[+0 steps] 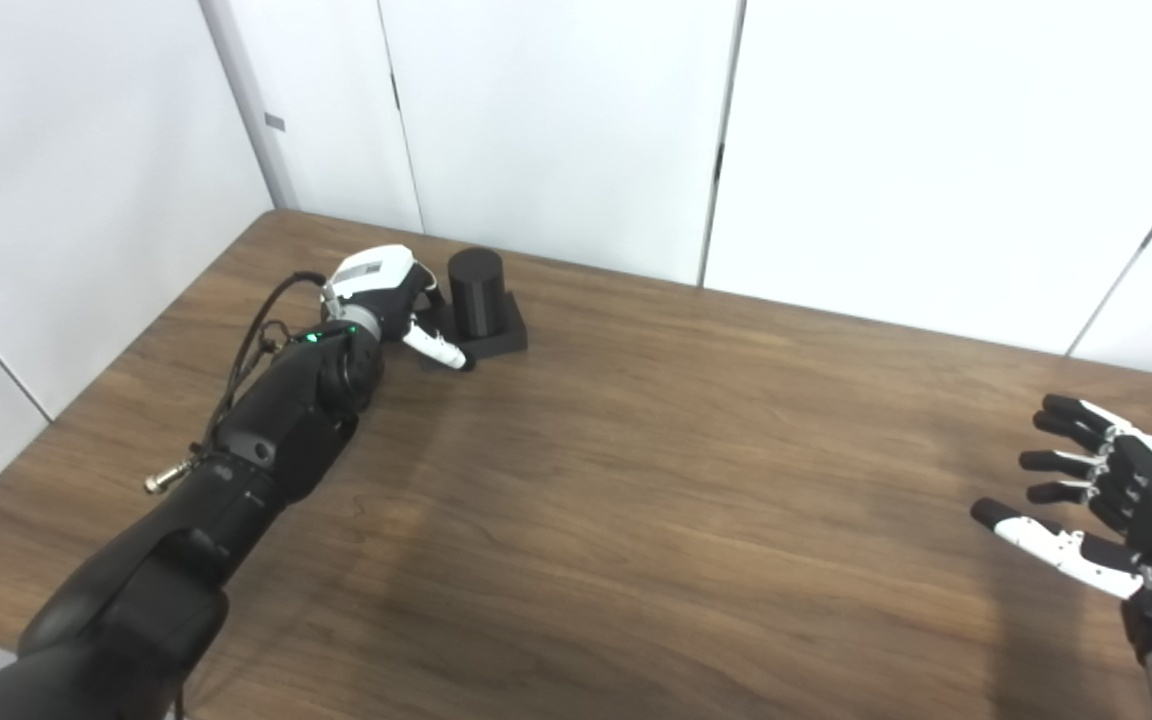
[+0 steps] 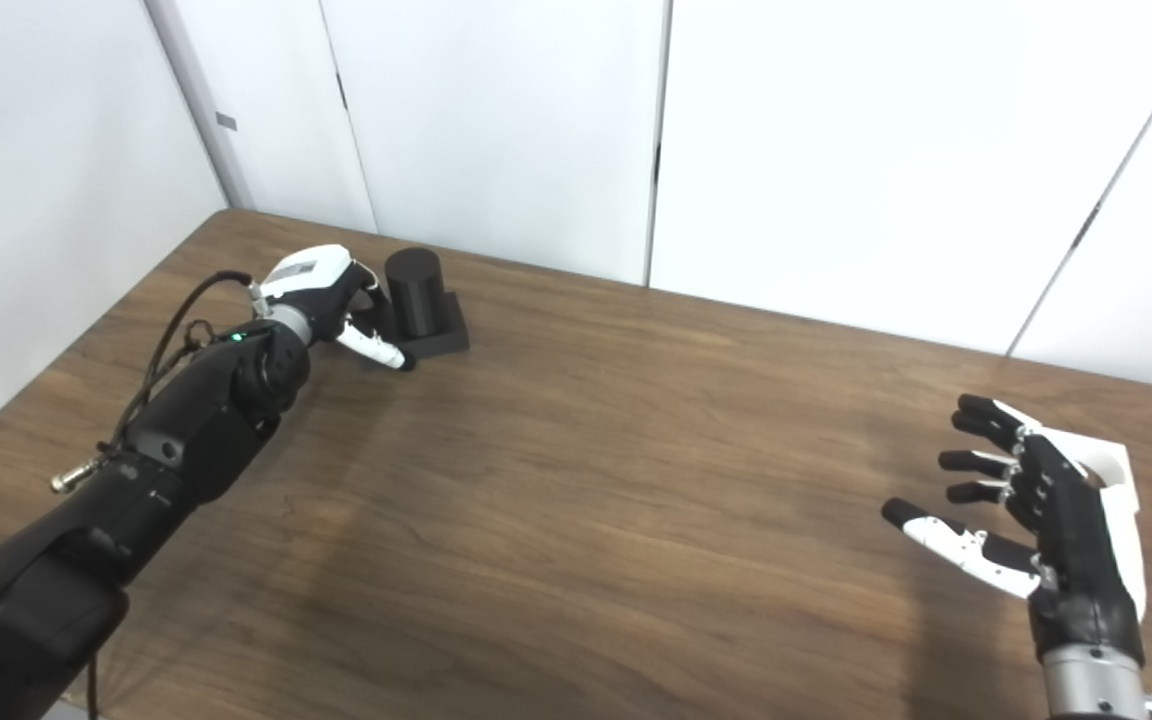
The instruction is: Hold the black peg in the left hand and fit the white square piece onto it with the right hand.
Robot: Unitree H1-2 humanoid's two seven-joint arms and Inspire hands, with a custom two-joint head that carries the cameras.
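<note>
So the peg is a black cylinder standing upright on a flat black square base, sitting at the far left of the table, close to the back edge and the white wall panels.

The left hand is right up against the peg's left side. Its thumb sticks out along the front of the base, and the other fingers are tucked behind the hand, so I honestly can't tell if it's actually gripping the peg or just resting beside it. The base looks flat on the table.

The right hand is way over on the near right side, well apart from the peg. It's spread wide, fingers apart, thumb pointing left, grasping nothing.

There's a white piece showing just behind that hand, on its right side. It's mostly hidden by the hand, so its shape is hard to make out. Can't tell if the hand is touching it either.
</note>
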